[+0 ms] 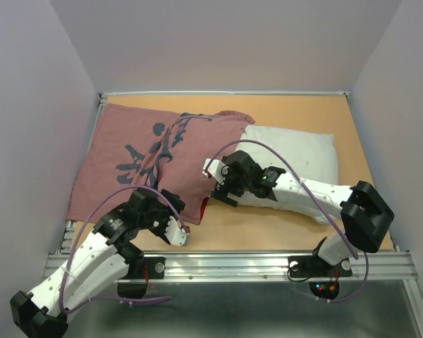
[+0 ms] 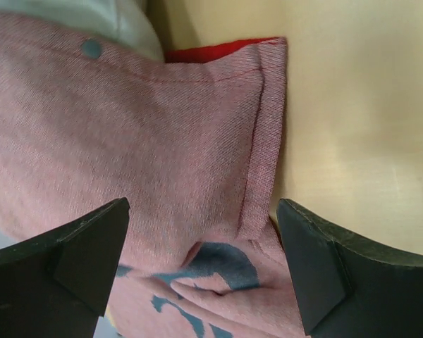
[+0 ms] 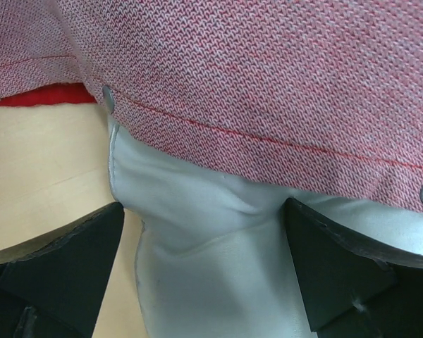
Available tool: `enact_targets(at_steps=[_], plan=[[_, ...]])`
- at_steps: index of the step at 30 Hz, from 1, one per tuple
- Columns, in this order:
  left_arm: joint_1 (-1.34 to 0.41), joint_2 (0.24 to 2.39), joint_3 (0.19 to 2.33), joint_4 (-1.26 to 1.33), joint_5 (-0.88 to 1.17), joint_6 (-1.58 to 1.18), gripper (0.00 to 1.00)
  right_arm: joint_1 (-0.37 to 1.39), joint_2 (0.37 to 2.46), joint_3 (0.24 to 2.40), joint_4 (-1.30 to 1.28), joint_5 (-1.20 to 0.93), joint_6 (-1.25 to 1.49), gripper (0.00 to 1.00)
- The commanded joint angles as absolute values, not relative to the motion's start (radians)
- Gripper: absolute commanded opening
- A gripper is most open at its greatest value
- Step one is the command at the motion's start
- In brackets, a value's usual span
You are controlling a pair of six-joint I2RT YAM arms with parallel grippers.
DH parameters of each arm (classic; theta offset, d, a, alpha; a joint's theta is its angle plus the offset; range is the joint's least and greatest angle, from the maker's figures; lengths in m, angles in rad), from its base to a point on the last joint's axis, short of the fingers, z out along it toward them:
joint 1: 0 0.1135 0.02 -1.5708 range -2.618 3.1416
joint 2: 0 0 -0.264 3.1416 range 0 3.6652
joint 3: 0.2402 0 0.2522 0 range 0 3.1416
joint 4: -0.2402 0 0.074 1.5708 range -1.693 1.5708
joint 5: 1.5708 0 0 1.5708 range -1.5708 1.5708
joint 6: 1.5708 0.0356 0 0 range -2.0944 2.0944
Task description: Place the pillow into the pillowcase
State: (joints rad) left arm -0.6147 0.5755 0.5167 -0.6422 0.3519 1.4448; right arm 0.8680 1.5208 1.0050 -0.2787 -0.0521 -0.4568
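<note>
Although the large dark blue brush characters [image 1: 151, 151] on the pillowcase [image 1: 113, 176] are the largest writing in sight, they show as bold strokes that I cannot read as words; no brand or label is legible. There is one pillowcase, lying flat on the left half of the tan surface [image 1: 352, 127] with its dull pinkish-red face up. There is one pillow [image 1: 296, 155], white and plump, lying on the right half, its left end under the pillowcase's open edge.

In the right wrist view the hem of the pillowcase [image 3: 268, 70] overlaps the white pillow [image 3: 211, 267], and two round grey snap studs [image 3: 107, 97] sit along that hem. In the left wrist view one such stud [image 2: 92, 48] shows on the pillowcase [image 2: 127, 155], with a strip of bright red cloth [image 2: 218, 51] peeping from beneath the hem and a patch of the pillow [image 2: 120, 24] beyond.

Two arms are in view, each with one purple cable [image 1: 268, 151]. The left tool [image 1: 178, 232] hangs over the near right corner of the pillowcase; its jaws stand wide apart [image 2: 201, 211] and grip nothing. The right tool [image 1: 220, 186] is at the near left corner of the pillow, by the pillowcase's mouth; its jaws also stand wide apart [image 3: 204, 211], with pillow cloth below the gap and nothing clamped.
</note>
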Motion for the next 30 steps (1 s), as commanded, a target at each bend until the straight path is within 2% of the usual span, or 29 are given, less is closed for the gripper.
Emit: enact_targets(at_steps=[1,8,9,10,11,12,13,16,20,21,23,24,27,28,29,30], plan=[[-0.661,0.623,0.433,-0.511,0.311,1.658,0.97,0.882,1.577,0.988,-0.249,-0.026,-0.457,1.00],[-0.750,0.742,0.335,-0.260,0.247,1.701,0.98,0.884,1.629,0.986,-0.245,-0.058,-0.456,1.00],[-0.758,0.759,0.333,-0.240,0.239,1.692,0.98,0.884,1.635,0.989,-0.244,-0.054,-0.453,0.97],[-0.778,0.779,0.333,-0.221,0.236,1.677,0.98,0.882,1.643,0.992,-0.239,-0.048,-0.434,0.91],[-0.787,0.820,0.339,-0.201,0.235,1.668,0.98,0.881,1.649,0.996,-0.233,-0.043,-0.425,0.71],[-0.793,0.843,0.344,-0.198,0.242,1.663,0.98,0.881,1.652,1.002,-0.226,-0.043,-0.411,0.60],[-0.805,0.880,0.348,-0.181,0.247,1.658,0.98,0.879,1.651,1.005,-0.225,-0.048,-0.402,0.41],[-0.818,0.948,0.344,-0.132,0.255,1.660,0.96,0.873,1.641,1.029,-0.221,-0.066,-0.358,0.01],[-0.824,1.048,0.354,-0.114,0.255,1.686,0.86,0.854,1.597,1.061,-0.225,-0.144,-0.310,0.01],[-0.824,1.066,0.356,-0.112,0.255,1.693,0.83,0.848,1.588,1.068,-0.225,-0.158,-0.304,0.00],[-0.825,1.103,0.370,-0.110,0.255,1.724,0.66,0.835,1.563,1.091,-0.229,-0.176,-0.273,0.01],[-0.825,1.107,0.376,-0.112,0.262,1.732,0.53,0.830,1.557,1.100,-0.236,-0.211,-0.253,0.01],[-0.831,1.104,0.426,-0.144,0.299,1.732,0.30,0.807,1.543,1.147,-0.250,-0.279,-0.204,0.01],[-0.850,1.100,0.480,-0.178,0.328,1.726,0.06,0.790,1.545,1.184,-0.250,-0.307,-0.161,0.00],[-0.870,1.095,0.512,-0.187,0.342,1.709,0.00,0.784,1.546,1.204,-0.256,-0.346,-0.137,0.00],[-0.888,1.092,0.549,-0.187,0.362,1.677,0.00,0.776,1.548,1.224,-0.258,-0.376,-0.115,0.01]])
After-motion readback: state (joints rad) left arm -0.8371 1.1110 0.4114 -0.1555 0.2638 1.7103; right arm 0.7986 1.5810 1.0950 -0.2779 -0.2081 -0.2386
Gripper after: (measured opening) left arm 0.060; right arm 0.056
